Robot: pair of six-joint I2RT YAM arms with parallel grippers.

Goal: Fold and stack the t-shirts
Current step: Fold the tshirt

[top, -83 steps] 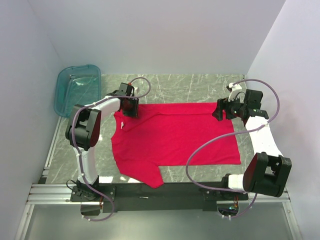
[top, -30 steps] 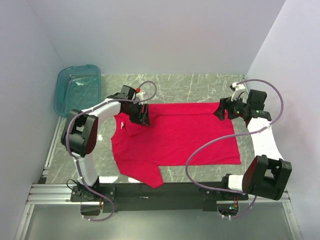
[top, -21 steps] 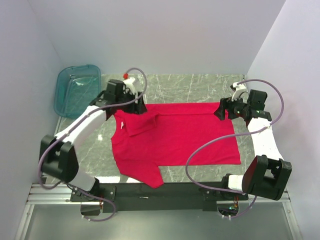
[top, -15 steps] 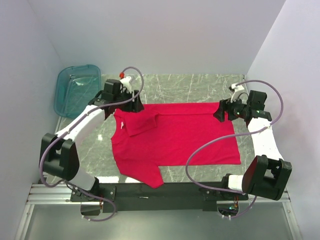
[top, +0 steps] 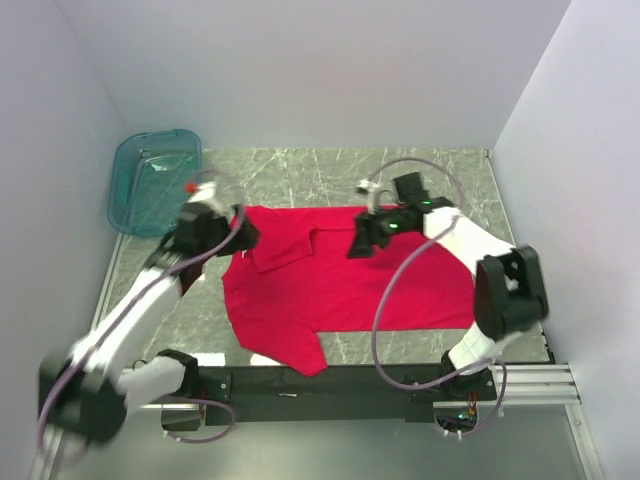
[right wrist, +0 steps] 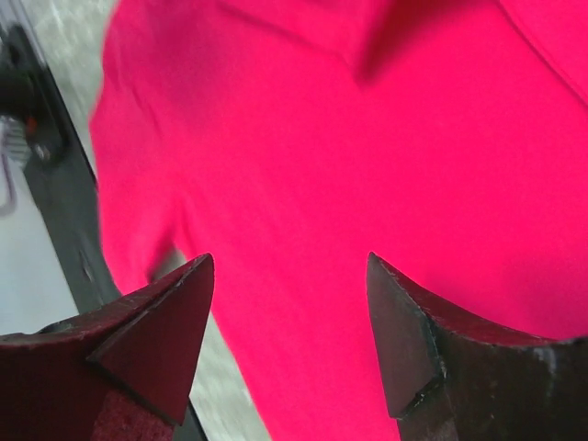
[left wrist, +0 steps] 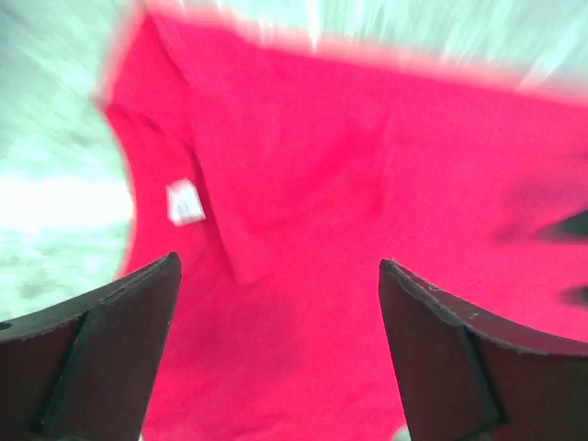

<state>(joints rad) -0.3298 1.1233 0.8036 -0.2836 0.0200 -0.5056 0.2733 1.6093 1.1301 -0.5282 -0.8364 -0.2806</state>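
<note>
red t-shirt (top: 340, 285) flat on the table (top: 300, 175)

the t-shirt lies spread on the marble top. the left gripper (left wrist: 277, 266) hangs by its collar, the right gripper (right wrist: 289, 259) over its far middle, both spread wide, holding nothing.

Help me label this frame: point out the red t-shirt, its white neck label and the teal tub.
red t-shirt (top: 350, 285): top external view, middle of its body.
white neck label (left wrist: 186, 202): left wrist view, centre of the label.
teal tub (top: 140, 200): top external view, bare floor.
</note>
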